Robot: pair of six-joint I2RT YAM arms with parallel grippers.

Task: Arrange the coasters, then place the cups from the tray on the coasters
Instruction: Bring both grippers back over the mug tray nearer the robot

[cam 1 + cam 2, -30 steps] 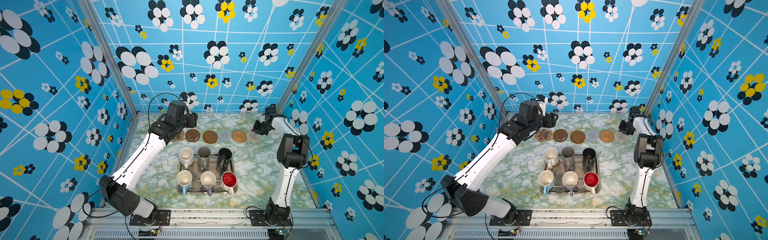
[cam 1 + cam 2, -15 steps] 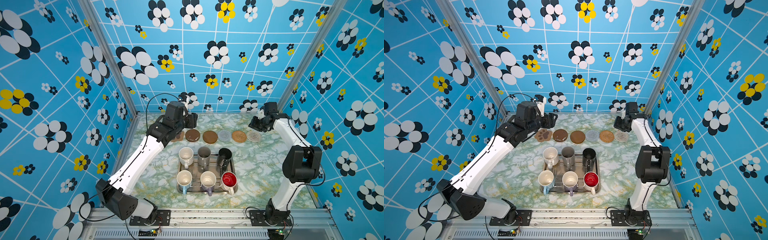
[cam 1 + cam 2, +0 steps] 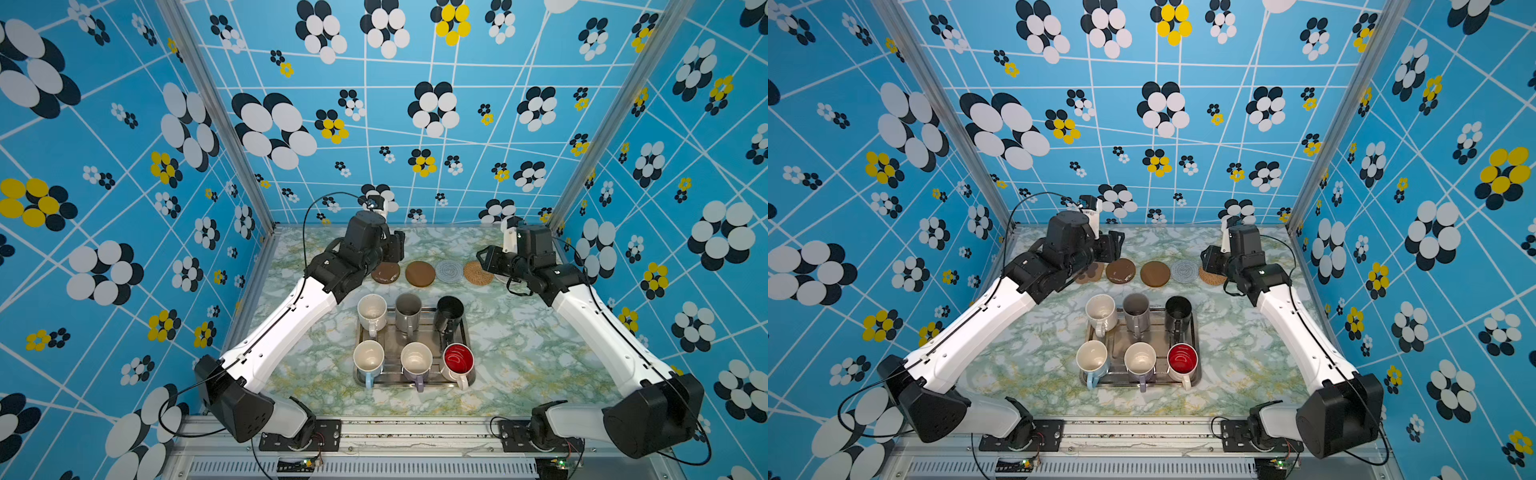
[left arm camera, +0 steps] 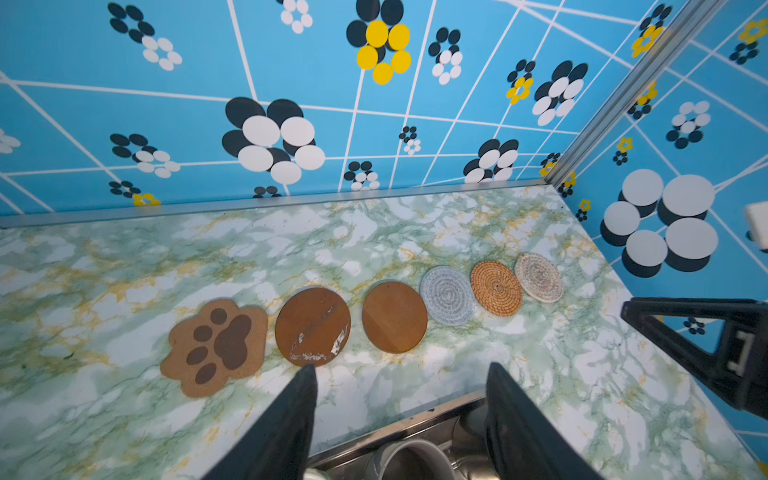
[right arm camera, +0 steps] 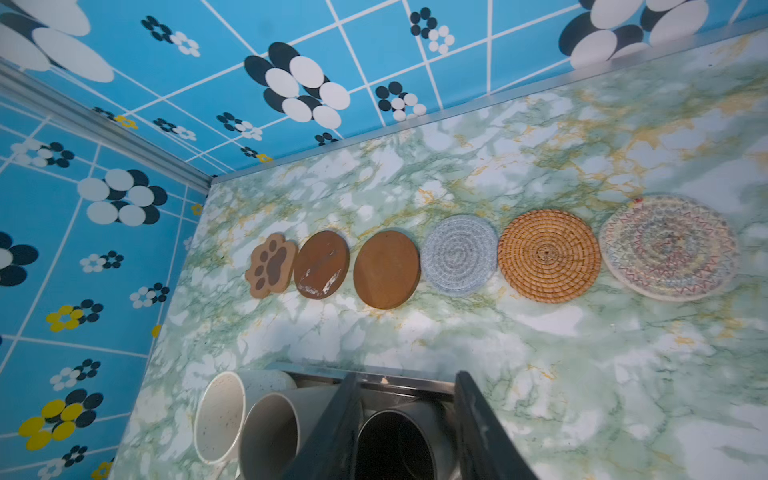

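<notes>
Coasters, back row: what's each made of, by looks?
Paw coaster: likely cork, matte tan, darker printed pads. Scuffed brown disc and plain brown disc: probably wood or fibreboard, smooth; one shows whitish scrapes. Grey coaster: coiled cotton rope, seemingly. Tan coaster: rattan, spiral weave. Pale coaster: coiled rope with coloured zigzag stitching.

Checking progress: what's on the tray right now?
Six mugs, all upright: cream, grey and black at the back; blue, lilac and red-lined in front. They hide much of the tray's base.

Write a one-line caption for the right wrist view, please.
Six coasters lie in a row on the marbled table, seen past the open right claw.
</notes>
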